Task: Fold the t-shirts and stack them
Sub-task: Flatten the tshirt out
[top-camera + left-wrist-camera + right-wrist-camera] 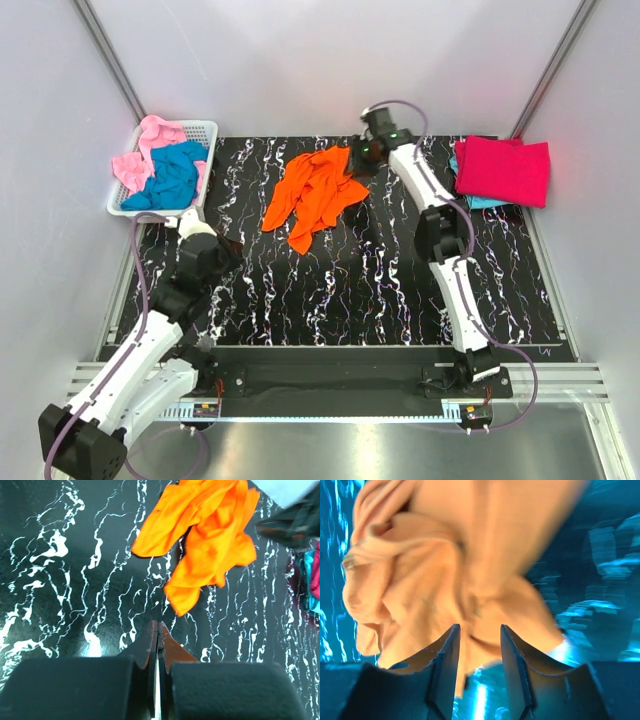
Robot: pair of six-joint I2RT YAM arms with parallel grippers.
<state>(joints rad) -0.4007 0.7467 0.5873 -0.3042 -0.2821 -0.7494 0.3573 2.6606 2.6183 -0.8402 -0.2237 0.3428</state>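
Top view overhead, wide; wrist views low, close; all share orange t-shirt (312, 195).

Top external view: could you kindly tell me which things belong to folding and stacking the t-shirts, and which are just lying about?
Job in hand: orange t-shirt, crimson-pink t-shirt, teal blue t-shirt, light pink t-shirt.
Just there: white lattice basket, black marbled table.

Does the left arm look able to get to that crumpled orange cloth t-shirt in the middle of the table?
Probably yes. The left hand, shut, hovers over bare black marbled table with nothing between it and the crumpled orange cloth t-shirt. The right hand is at its far edge.
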